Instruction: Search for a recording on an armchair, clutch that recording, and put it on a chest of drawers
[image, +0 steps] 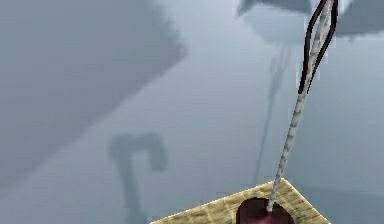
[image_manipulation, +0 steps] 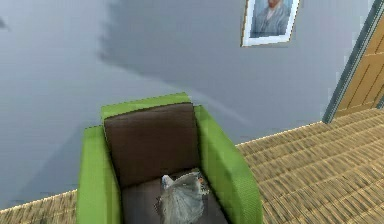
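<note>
lower centre of the arm side view: green armchair (image_manipulation: 92, 170) with brown cushions, against a grey wall (image_manipulation: 60, 80). on its seat, at the bottom edge: grey crumpled lump (image_manipulation: 183, 198); cannot tell whether a recording. upper right: framed picture (image_manipulation: 271, 20); right edge: wooden door (image_manipulation: 366, 75). forward view, right: thin pole (image: 291, 130) on dark red base (image: 262, 212), on woven rug (image: 205, 214). tool state: cannot tell.

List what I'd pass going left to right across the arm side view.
In order: green armchair → framed picture on the wall → wooden door at the right edge.
</note>
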